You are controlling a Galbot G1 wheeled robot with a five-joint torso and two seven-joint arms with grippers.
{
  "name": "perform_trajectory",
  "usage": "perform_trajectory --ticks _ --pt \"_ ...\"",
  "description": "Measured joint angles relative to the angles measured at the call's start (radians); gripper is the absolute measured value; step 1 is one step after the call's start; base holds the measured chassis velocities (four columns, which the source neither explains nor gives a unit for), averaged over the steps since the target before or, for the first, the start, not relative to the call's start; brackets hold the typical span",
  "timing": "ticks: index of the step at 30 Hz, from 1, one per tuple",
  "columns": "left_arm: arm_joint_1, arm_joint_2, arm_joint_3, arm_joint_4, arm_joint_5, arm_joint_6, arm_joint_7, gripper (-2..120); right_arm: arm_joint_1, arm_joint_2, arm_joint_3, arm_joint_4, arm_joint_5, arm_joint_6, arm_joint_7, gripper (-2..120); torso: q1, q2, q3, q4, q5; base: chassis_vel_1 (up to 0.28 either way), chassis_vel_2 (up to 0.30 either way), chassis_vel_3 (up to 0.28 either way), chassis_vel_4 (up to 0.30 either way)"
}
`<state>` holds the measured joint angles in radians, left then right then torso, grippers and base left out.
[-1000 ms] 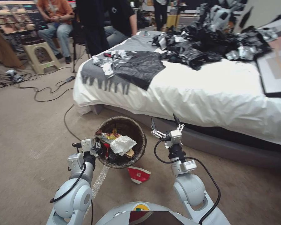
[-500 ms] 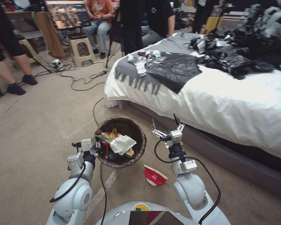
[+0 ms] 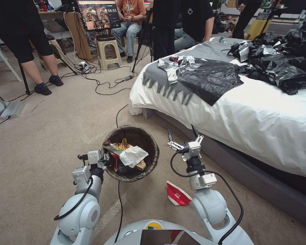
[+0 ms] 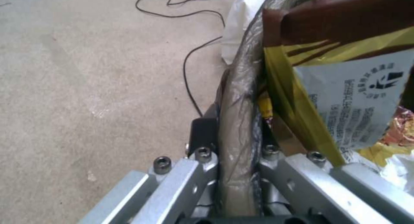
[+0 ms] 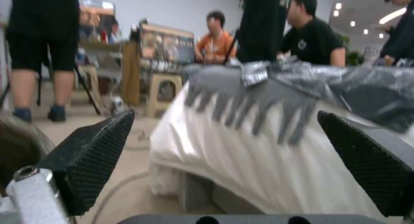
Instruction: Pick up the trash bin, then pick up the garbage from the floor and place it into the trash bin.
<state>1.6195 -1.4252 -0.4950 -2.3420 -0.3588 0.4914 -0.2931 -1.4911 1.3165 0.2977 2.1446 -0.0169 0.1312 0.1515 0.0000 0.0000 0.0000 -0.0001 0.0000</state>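
**Bin held at its rim, cup on the carpet**

The left gripper point(image 3: 104, 160) is clamped on the near-left rim of the trash bin point(image 3: 149, 141). Its fingertips are masked by the rim in the head view, while the left wrist view shows the bagged rim point(image 4: 236, 120) pinched between the two metal fingers. The bin is held above the carpet point(image 3: 44, 136), its lower body hidden beneath the mouth. Inside are seen a yellow snack wrapper point(image 3: 120, 147) and a white tissue point(image 3: 132, 156); the wrapper's printed label point(image 4: 354, 101) is readable only from the wrist. The right gripper point(image 3: 182, 133) is raised to the bin's right, fingers spread wide, nothing between them. A red-and-white paper cup point(image 3: 177, 195) lies flattened on the carpet nearby, partly cut off by the right arm. Farther right, the bed point(image 3: 248, 115) is seen.
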Motion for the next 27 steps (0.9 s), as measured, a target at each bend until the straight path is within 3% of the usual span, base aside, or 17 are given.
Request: perform_trajectory --ticks 4,6,7,12,19,27 --pt "0.000 0.000 0.000 -0.001 -0.002 0.000 0.000 4 -0.005 -0.009 0.011 0.003 0.009 -0.077 0.010 100 0.000 0.000 0.000 0.0000 -0.0001 0.000 0.000 0.000 0.000" --pt "0.000 0.002 -0.002 -0.004 -0.005 0.000 -0.001 4 -0.009 -0.021 0.023 0.004 0.048 -0.189 0.024 100 0.000 0.000 0.000 0.0000 0.0000 0.000 0.000 0.000 0.000" --pt "0.000 0.002 -0.002 -0.004 -0.005 0.000 -0.001 4 -0.009 -0.021 0.023 0.004 0.048 -0.189 0.024 100 0.000 0.000 0.000 0.0000 0.0000 0.000 0.000 0.000 0.000" --pt "-0.002 0.007 -0.007 -0.005 -0.010 0.001 -0.001 4 -0.012 -0.064 0.023 0.004 0.205 -0.389 0.044 100 0.000 0.000 0.000 0.0001 0.0000 0.000 0.000 0.000 0.000" --pt "-0.003 0.007 -0.003 -0.003 -0.011 0.003 -0.002 4 -0.016 -0.156 -0.011 -0.019 0.358 -0.537 0.046 100 0.000 0.000 0.000 -0.0001 0.0002 0.000 0.000 0.000 0.000" --pt "-0.008 0.009 -0.001 0.003 -0.012 0.003 -0.002 4 -0.034 -0.290 -0.020 -0.055 0.496 -0.622 0.037 100 0.000 0.000 0.000 0.0001 0.0002 0.000 0.000 0.000 0.000"
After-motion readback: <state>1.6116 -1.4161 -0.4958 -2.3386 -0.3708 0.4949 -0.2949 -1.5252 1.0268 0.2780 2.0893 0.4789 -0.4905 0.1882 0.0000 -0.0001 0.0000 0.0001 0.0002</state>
